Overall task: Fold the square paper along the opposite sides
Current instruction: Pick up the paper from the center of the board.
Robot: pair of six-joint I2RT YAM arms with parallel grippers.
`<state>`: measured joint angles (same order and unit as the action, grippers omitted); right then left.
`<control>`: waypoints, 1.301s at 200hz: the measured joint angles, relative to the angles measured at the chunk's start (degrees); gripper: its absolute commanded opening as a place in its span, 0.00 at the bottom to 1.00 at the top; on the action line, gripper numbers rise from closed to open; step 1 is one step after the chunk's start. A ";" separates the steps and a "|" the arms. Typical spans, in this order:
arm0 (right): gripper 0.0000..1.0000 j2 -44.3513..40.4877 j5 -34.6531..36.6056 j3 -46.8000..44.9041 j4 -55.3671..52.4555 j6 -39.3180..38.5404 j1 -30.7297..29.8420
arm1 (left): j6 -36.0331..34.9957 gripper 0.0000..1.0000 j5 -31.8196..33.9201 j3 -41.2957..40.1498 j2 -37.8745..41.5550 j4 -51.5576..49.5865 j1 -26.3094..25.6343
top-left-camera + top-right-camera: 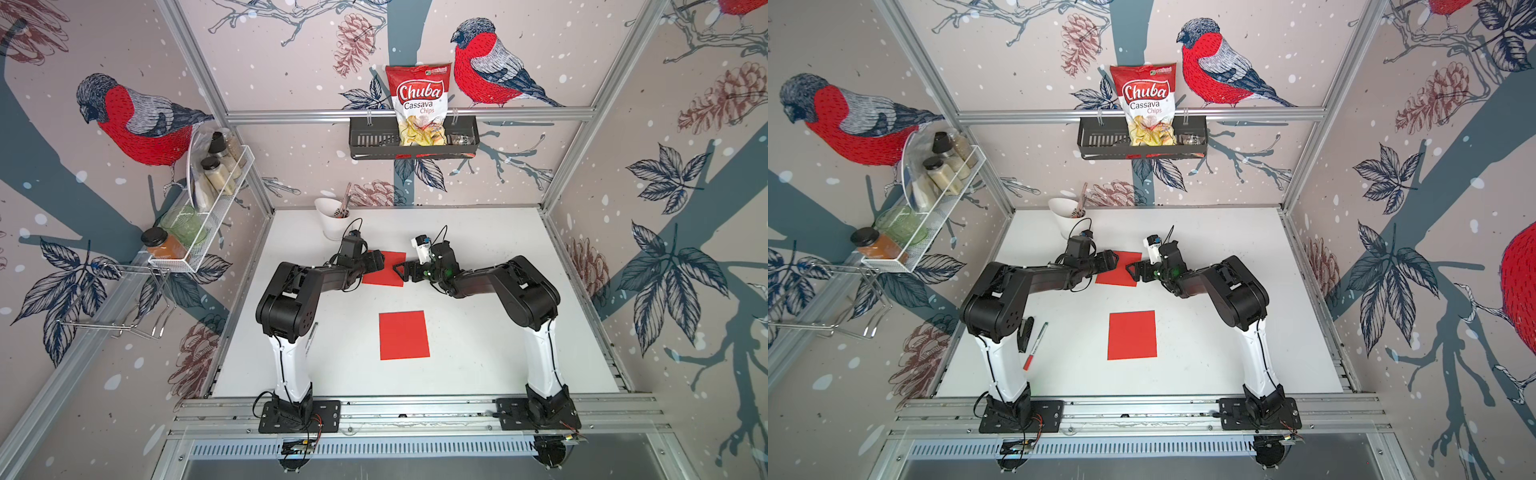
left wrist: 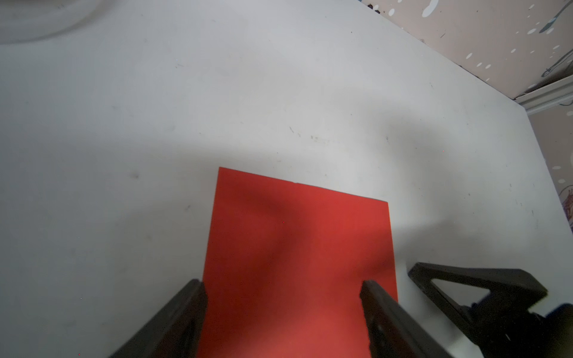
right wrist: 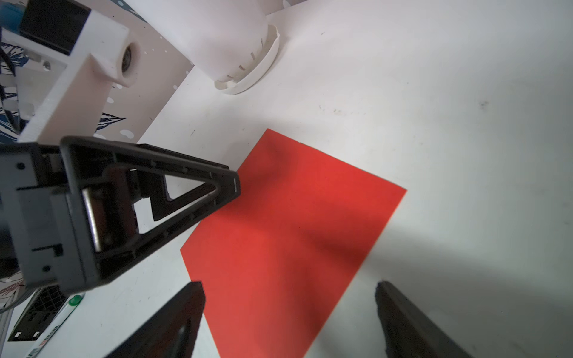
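A red paper [image 1: 388, 272] lies flat on the white table toward the back, a rectangle wider than deep in both top views [image 1: 1121, 272]. My left gripper [image 1: 381, 261] hovers open over its left end, and in the left wrist view the red paper [image 2: 294, 248] shows between the spread fingers of the left gripper [image 2: 282, 283]. My right gripper [image 1: 400, 270] is open at the paper's right edge, and in the right wrist view a corner of the paper [image 3: 288, 223] lies between the fingers of the right gripper [image 3: 289, 285]. A second, squarer red paper [image 1: 404, 335] lies flat nearer the front, untouched.
A white cup [image 1: 332, 218] holding utensils stands at the back left of the table, close behind my left wrist. A red-capped marker [image 1: 1036, 345] lies beside the left arm's upright link. Wall racks hold jars [image 1: 216, 170] and a chips bag [image 1: 419, 104].
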<state>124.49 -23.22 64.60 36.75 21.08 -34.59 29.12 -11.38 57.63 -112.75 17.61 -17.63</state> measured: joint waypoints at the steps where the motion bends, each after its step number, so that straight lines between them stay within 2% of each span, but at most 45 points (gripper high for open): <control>1: 0.90 0.02 -0.04 0.00 0.11 0.00 0.00 | 0.00 0.83 -0.07 -0.09 0.04 0.00 0.00; 34: 0.88 1.07 -1.90 0.04 2.47 0.04 0.04 | 0.39 0.85 -0.61 -0.85 2.19 -2.40 -0.22; 74: 0.83 1.90 -4.55 -0.37 5.62 0.28 0.09 | -0.50 0.88 2.12 4.44 -0.79 -8.02 -0.61; 123: 0.80 2.97 -8.26 -1.57 10.29 0.28 -0.31 | -1.57 0.79 5.81 1.64 -2.36 0.20 -1.66; 180: 0.80 4.61 -10.40 -0.09 12.37 1.11 -1.77 | -1.31 0.78 5.99 -3.04 -2.25 9.09 -1.66; 191: 0.79 3.04 -9.97 -0.81 10.05 1.27 -1.66 | -1.27 0.78 5.97 -3.37 -1.86 9.35 -1.66; 207: 0.73 -1.03 -7.87 -1.16 2.19 1.60 -0.52 | -1.03 0.78 5.97 -3.87 -0.48 7.34 -1.70; 228: 0.77 -6.47 -2.47 1.90 -6.45 3.28 2.67 | -0.83 0.78 5.51 -3.80 0.68 4.42 -1.70; 260: 0.74 -8.31 2.25 4.83 -16.04 6.29 4.68 | -0.55 0.78 5.38 -2.78 0.66 2.49 -2.71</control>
<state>116.18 -20.97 69.43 20.71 27.38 -29.91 28.58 -6.00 54.85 -112.09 20.10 -20.34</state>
